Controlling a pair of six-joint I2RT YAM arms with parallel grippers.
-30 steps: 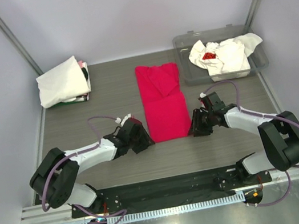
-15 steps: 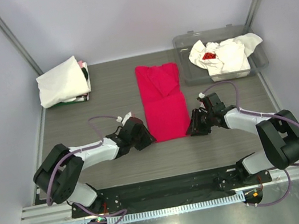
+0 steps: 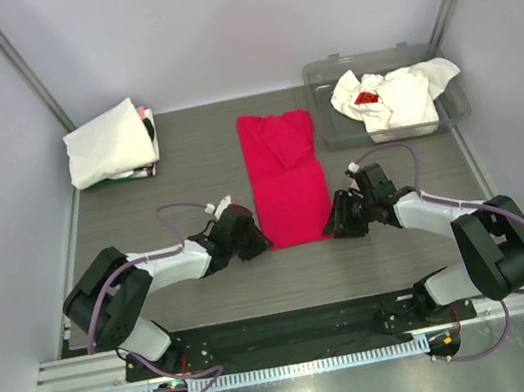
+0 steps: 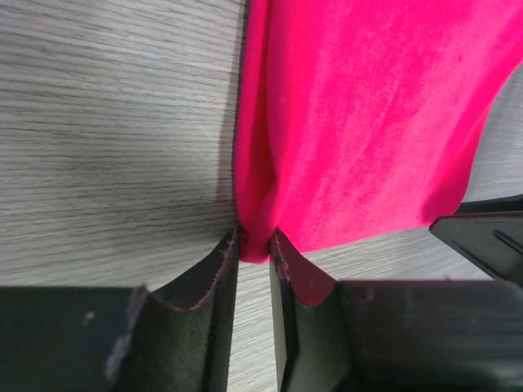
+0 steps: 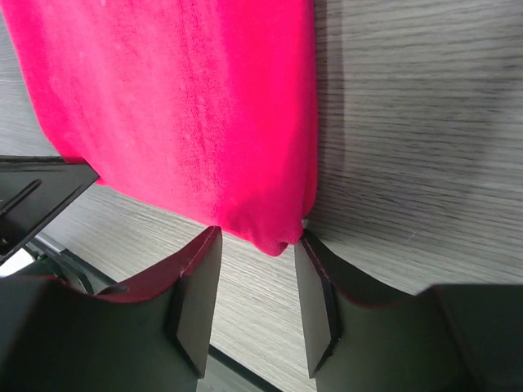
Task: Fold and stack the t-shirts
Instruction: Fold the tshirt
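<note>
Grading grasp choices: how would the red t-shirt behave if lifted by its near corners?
Probably floppy: the red t-shirt wrinkles where its corner sits in the left gripper. Likely light: it lies thin and flat. Its folded layers may slide apart or sag when raised.

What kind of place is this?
Most likely a robot test cell in a lab: plain walls with metal posts close in a grey table, a left arm and a right arm are bolted at its near edge, and a red shirt lies laid out.
</note>
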